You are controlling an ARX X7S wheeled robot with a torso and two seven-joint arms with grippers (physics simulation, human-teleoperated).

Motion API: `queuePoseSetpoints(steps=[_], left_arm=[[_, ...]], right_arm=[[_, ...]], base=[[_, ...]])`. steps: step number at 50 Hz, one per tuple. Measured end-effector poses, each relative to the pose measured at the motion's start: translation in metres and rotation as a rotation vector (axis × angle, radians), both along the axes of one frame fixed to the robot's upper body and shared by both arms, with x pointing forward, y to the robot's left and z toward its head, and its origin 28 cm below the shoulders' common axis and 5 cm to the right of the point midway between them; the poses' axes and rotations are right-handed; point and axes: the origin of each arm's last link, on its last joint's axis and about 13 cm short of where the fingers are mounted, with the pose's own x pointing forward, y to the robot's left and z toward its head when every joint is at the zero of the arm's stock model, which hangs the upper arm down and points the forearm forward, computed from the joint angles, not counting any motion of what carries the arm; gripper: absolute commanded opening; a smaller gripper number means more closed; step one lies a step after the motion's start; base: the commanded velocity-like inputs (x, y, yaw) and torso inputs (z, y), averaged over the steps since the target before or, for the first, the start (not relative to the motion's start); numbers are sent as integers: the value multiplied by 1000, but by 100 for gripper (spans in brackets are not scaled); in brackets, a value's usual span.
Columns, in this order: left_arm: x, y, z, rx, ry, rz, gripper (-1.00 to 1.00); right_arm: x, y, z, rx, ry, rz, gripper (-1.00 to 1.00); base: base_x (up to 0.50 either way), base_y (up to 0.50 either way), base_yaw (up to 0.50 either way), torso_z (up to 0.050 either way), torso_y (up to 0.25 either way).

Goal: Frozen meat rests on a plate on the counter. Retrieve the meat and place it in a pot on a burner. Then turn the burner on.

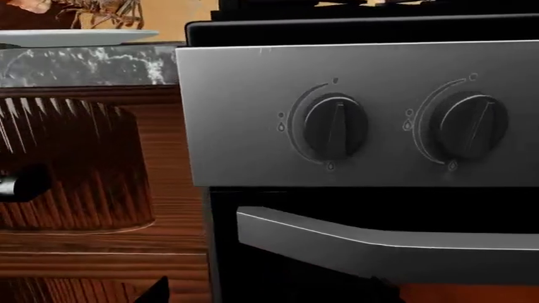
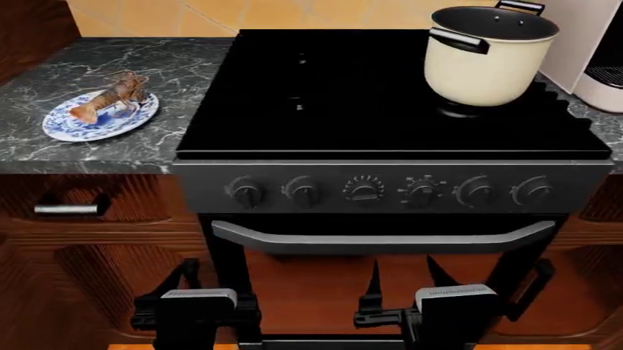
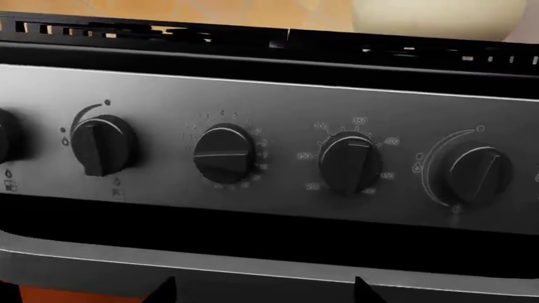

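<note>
The meat (image 2: pixel 112 95), reddish-brown with thin tan legs, lies on the blue-patterned plate (image 2: pixel 68 127) on the dark marble counter (image 2: pixel 58 69), left of the stove. The cream pot (image 2: pixel 484 58) stands at the cooktop's back right, over a burner (image 2: pixel 454 111) that only shows at its base. Both grippers hang low in front of the oven door, far below the counter. My left gripper (image 2: pixel 207 281) is open and empty, and so is my right gripper (image 2: pixel 407 281). The left wrist view catches the plate (image 1: pixel 76 36) rim and the meat (image 1: pixel 101 12) above the counter (image 1: pixel 84 63) edge.
A row of several knobs (image 2: pixel 362 191) runs along the stove's front panel, with the oven handle (image 2: pixel 384 237) below. A white coffee machine (image 2: pixel 603 65) stands right of the pot. Wooden cabinets flank the oven, and a drawer handle (image 2: pixel 66 209) sits at the left.
</note>
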Motion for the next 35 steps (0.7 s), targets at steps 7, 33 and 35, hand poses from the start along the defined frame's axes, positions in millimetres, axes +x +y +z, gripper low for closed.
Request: queuePoseSetpoints(steps=[7,33,35], left_arm=[[0,0,0,3,2,4,100],[-1,1,-2,32,10,5,100],[-1,1,-2,34,11,6,100]], right_arm=[[0,0,1,-2,-2,3,100],[-1,2,2,16,-1,4,100],[-1,2,2,20,-3,2,100]], base=[[0,500,0,0,0],[0,442,0,0,0],[0,0,0,0,0]])
